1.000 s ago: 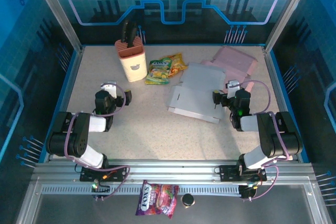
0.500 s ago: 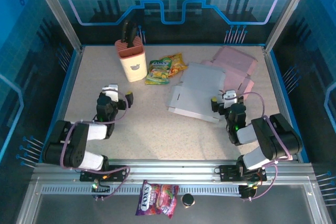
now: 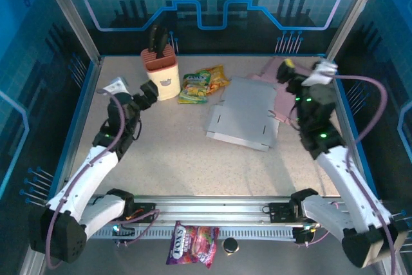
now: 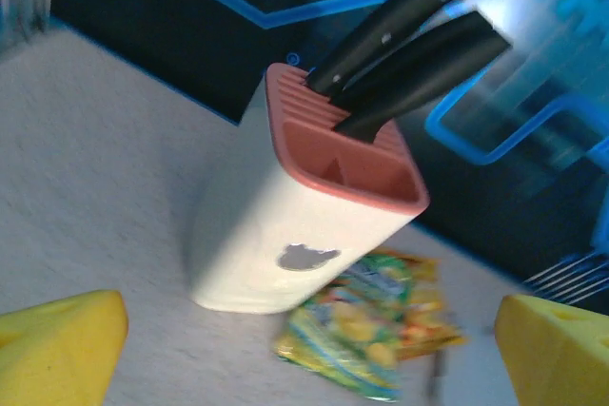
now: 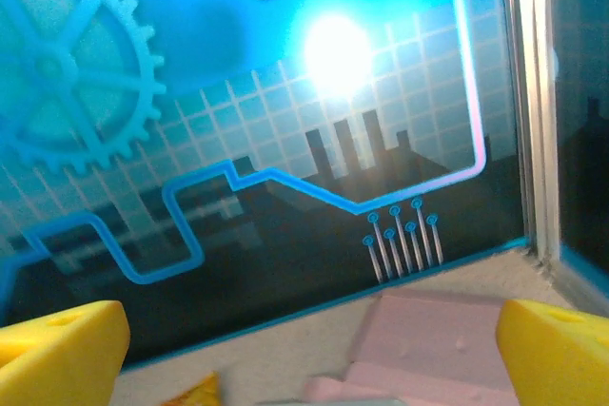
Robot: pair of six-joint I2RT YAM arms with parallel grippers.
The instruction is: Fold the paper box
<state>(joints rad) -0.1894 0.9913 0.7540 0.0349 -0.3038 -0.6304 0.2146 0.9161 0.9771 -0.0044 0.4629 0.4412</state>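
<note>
Left gripper (image 3: 147, 93) at table's 10 o'clock, fingers spread, empty, beside knife block (image 3: 162, 76). Paper box (image 3: 243, 113) lies flat and unfolded, just right of centre. Right gripper (image 3: 291, 75) at its 2 o'clock, fingers spread, empty, over pink cartons (image 5: 433, 335). Looks like the approach step. Next: come down onto a flap edge.

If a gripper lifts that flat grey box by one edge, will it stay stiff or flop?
Probably flops somewhat: the grey box lies flat as a thin sheet with cut flaps. Likely light, so a push may slide it across the table rather than fold it.
</note>
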